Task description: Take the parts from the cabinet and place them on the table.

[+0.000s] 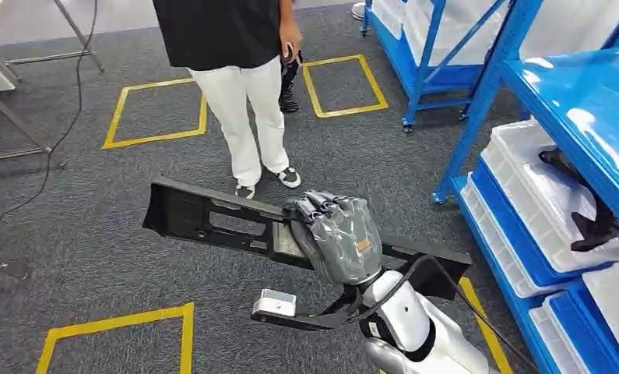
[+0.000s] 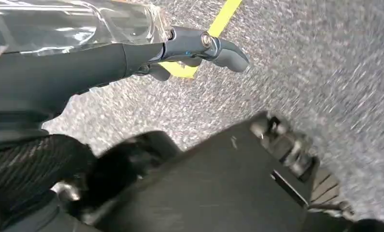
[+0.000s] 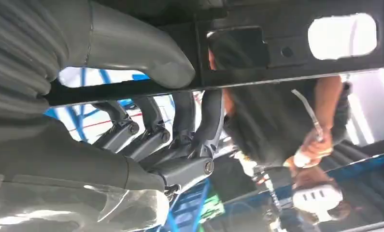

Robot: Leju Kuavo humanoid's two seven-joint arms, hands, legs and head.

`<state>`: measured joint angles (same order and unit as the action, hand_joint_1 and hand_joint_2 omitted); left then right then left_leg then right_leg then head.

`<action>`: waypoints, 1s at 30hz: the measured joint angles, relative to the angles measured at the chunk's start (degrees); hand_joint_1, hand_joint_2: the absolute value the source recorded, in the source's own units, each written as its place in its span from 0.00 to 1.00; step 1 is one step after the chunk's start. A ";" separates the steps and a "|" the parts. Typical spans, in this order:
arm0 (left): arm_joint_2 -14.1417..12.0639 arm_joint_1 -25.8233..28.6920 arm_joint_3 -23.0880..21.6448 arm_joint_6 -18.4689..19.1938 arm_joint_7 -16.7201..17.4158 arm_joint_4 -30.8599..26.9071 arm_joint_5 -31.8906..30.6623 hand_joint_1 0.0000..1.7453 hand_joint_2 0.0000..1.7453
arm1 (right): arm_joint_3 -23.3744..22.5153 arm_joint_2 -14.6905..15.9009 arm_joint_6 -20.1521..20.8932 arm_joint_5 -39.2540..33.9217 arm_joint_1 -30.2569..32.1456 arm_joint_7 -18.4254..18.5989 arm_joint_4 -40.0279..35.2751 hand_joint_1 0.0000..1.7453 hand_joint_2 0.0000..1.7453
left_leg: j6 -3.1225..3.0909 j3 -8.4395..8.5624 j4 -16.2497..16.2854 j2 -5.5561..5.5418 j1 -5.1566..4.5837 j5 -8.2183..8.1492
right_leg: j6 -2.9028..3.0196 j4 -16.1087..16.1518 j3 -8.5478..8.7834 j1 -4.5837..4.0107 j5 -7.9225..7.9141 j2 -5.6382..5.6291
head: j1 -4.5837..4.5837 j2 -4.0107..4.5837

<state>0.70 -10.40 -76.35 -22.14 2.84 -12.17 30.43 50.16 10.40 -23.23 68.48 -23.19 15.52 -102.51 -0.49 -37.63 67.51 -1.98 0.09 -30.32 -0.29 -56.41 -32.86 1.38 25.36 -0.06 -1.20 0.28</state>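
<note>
The right hand grips a long black plastic part, fingers curled over its edge and thumb on the other side, holding it level above the grey carpet. A person stands just beyond. The left hand hangs over carpet; its fingers are open

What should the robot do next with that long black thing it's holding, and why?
Probably keep carrying the long black plastic panel toward the table, steering wide of the person in white trousers. The right robot hand grips the panel, lifted above the grey carpet, with the blue metal shelving rack beside it, so setting it down is what remains.
</note>
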 joint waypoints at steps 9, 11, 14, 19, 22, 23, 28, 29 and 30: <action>-0.30 0.48 0.07 0.00 0.02 -0.04 -0.07 0.00 1.00 | -0.04 0.00 0.00 -0.07 0.01 0.00 -0.04 1.00 1.00 | -1.85 6.19 -12.71 3.64 -1.43 5.84 | -0.72 0.21 1.21 -0.75 1.08 5.20 | 0.00 0.00; -0.35 0.61 0.07 0.00 -0.09 -0.04 -0.18 0.00 1.00 | -0.02 -0.04 0.02 -0.07 -0.02 0.00 -0.04 1.00 1.00 | -2.19 5.88 -12.95 2.56 -1.57 6.05 | -1.13 0.44 1.37 -0.70 1.06 6.47 | -0.02 0.00; -0.26 0.49 0.07 0.02 -0.11 -0.04 -0.39 0.00 1.00 | -0.11 -0.02 0.00 -0.07 -0.11 0.00 -0.13 1.00 1.00 | -3.09 6.67 -13.85 1.25 -0.72 6.60 | -1.64 -5.34 -1.10 -0.56 4.48 1.23 | 0.15 0.00; -0.22 0.54 0.07 0.11 -0.11 -0.04 -0.42 0.00 1.00 | -0.09 0.24 0.04 -0.15 0.20 0.31 -0.13 1.00 1.00 | -3.18 7.01 -13.76 -2.17 -0.48 6.40 | -2.04 -15.82 -8.03 -0.46 5.47 0.15 | 0.26 0.00; -0.15 0.53 0.07 0.11 -0.09 -0.04 -0.44 0.00 1.00 | -0.09 0.26 0.04 -0.15 0.18 0.39 -0.13 1.00 1.00 | -2.29 7.21 -13.12 -4.40 -0.07 5.59 | -2.52 -1.14 -1.68 0.51 -1.59 -4.27 | 0.31 0.00; -0.15 0.38 0.07 0.11 -0.04 -0.04 -0.46 0.00 1.00 | -0.09 0.26 0.04 -0.17 0.18 0.52 -0.15 1.00 1.00 | -1.89 6.69 -12.37 -5.15 -0.28 5.25 | -2.41 -0.26 -1.13 0.62 -0.80 -5.13 | 0.35 0.00; -0.13 0.54 0.04 0.00 0.02 -0.04 -0.48 0.00 1.00 | -0.11 0.13 0.04 -0.13 0.05 0.59 -0.24 1.00 1.00 | -0.82 5.47 -11.51 -4.47 0.02 4.66 | -0.72 -0.18 -0.97 0.32 -0.77 -1.82 | 0.33 0.00; -0.11 0.41 0.07 -0.02 0.02 -0.04 -0.46 0.00 1.00 | -0.09 0.09 0.04 -0.09 0.06 0.59 -0.28 1.00 1.00 | -0.44 3.87 -8.10 -1.49 -0.10 2.95 | -0.36 -0.18 -0.79 0.26 -0.58 -1.05 | -0.05 0.00; -0.22 0.21 0.09 -0.02 -0.09 -0.04 -0.46 0.00 1.00 | -0.09 0.11 0.04 -0.07 0.06 0.59 -0.33 1.00 1.00 | -0.13 1.52 -3.11 -0.32 -0.02 0.86 | -0.16 -0.19 -0.62 0.10 -0.42 -0.27 | -0.07 0.00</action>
<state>0.48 -10.19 -76.26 -22.16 2.75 -12.22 29.97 50.07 10.51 -23.19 68.41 -23.13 16.11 -102.84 -0.62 -36.10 64.40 -2.30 0.07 -29.47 -0.45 -56.60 -33.48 1.48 24.93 -0.33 -1.27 0.28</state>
